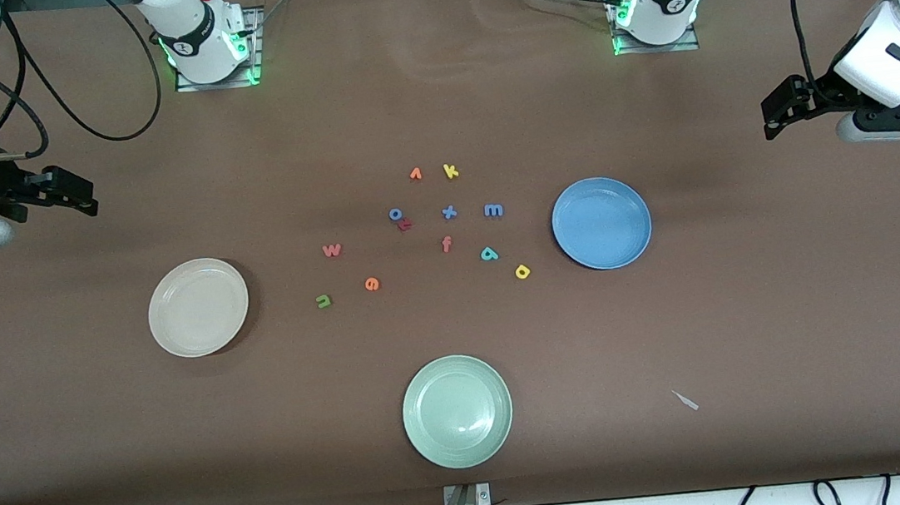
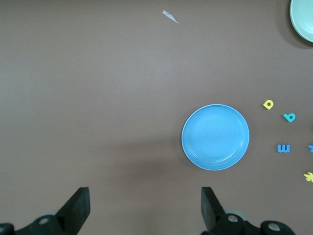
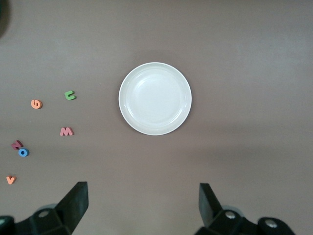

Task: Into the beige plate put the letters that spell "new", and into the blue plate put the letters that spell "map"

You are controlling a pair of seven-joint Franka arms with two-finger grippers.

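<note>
Table covering (image 1: pixel 756 296): plain matte brown, no pattern. Plates, all plain: beige plate (image 1: pixel 198 306) cream-beige, blue plate (image 1: pixel 602 222) medium blue, third plate (image 1: pixel 457 411) pale green. Letters: "n" (image 1: pixel 324 301) green, "e" (image 1: pixel 371 284) orange, "w" (image 1: pixel 332 250) pinkish-red, "m" (image 1: pixel 493 210) blue, "a" (image 1: pixel 489 253) teal, "p" (image 1: pixel 522 272) yellow, "k" (image 1: pixel 451 171) yellow, "x" (image 1: pixel 449 212) blue, "f" (image 1: pixel 447 244) orange-red, "o" (image 1: pixel 395 214) blue.

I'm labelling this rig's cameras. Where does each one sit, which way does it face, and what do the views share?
Front view: high across the table, facing both arm bases; left end effector and right end effector wait open at the table's ends.
Left wrist view: looks down past its own open fingers at the blue plate.
Right wrist view: looks down past its own open fingers at the beige plate.
Shared: both plates also show in front.
</note>
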